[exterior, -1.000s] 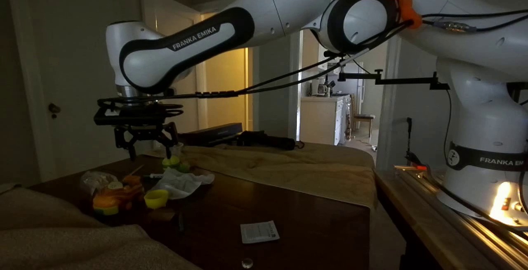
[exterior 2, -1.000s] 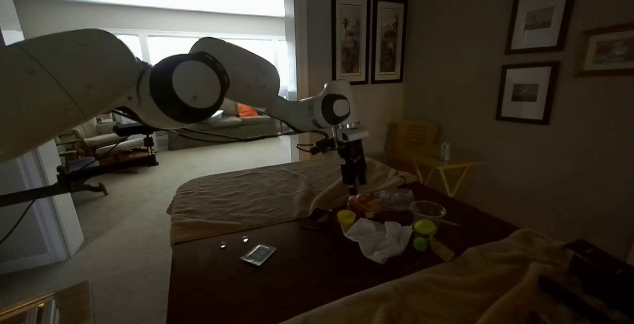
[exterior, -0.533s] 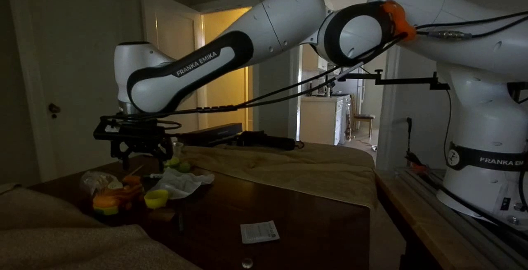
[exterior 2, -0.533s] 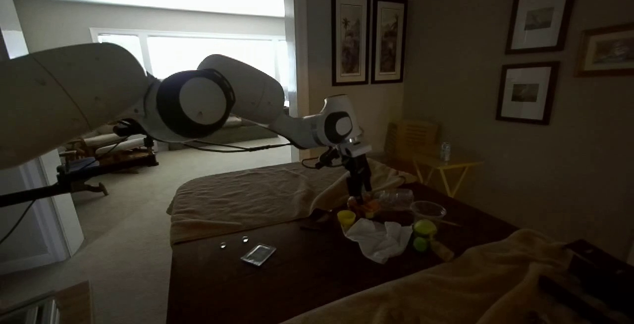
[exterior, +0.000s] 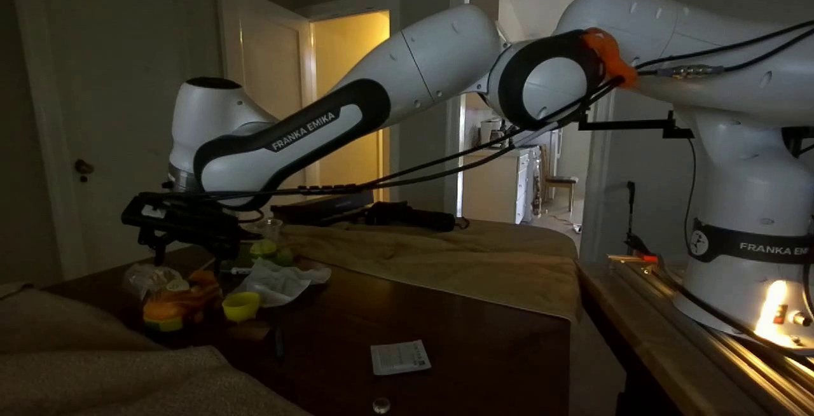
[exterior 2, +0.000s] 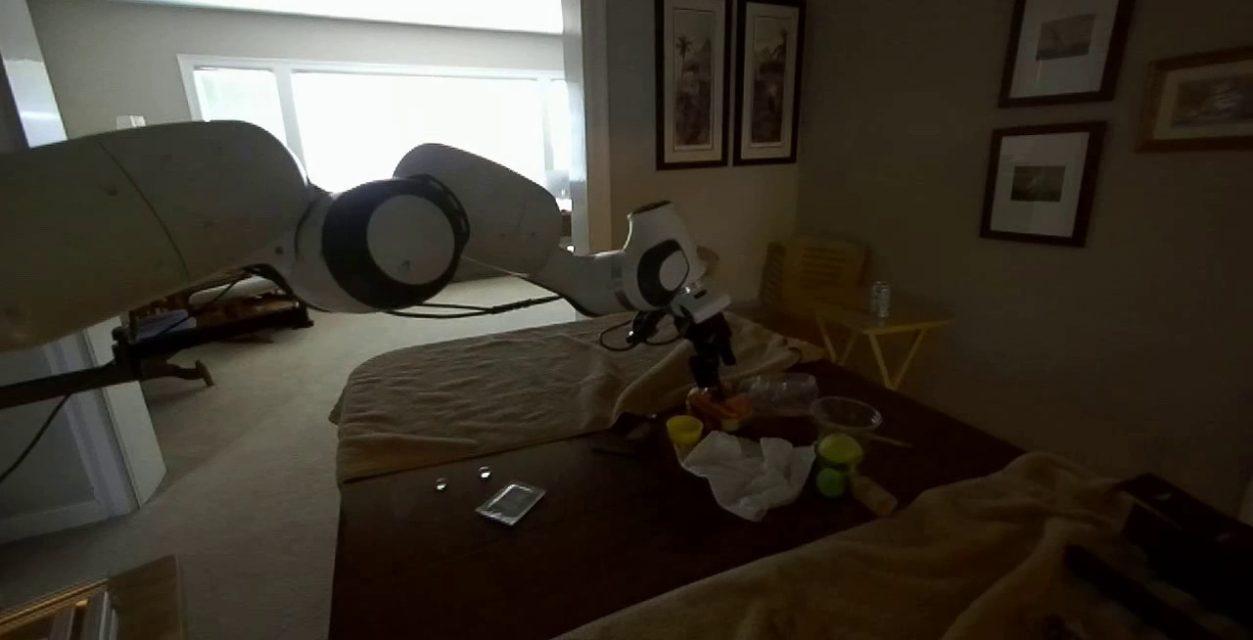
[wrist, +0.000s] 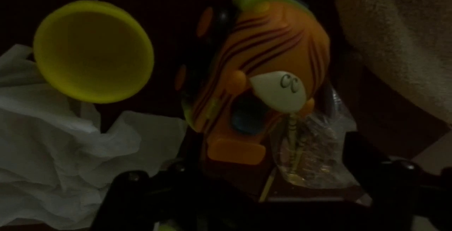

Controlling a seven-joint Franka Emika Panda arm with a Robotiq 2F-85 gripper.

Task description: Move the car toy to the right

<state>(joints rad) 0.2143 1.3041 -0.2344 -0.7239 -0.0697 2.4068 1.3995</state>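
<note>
Fingers [wrist: 370,165] spread, car toy [wrist: 268,52] up-frame

The gripper [wrist: 270,144] sits low in the wrist view, nothing pinched. Clear plastic [wrist: 314,157] shows between the lower-right finger and the car toy. The car toy takes the upper middle, long axis running down and slightly left, roughly square to the line joining the fingers, its lower end appearing in their gap; the reach probably goes up-frame.
</note>
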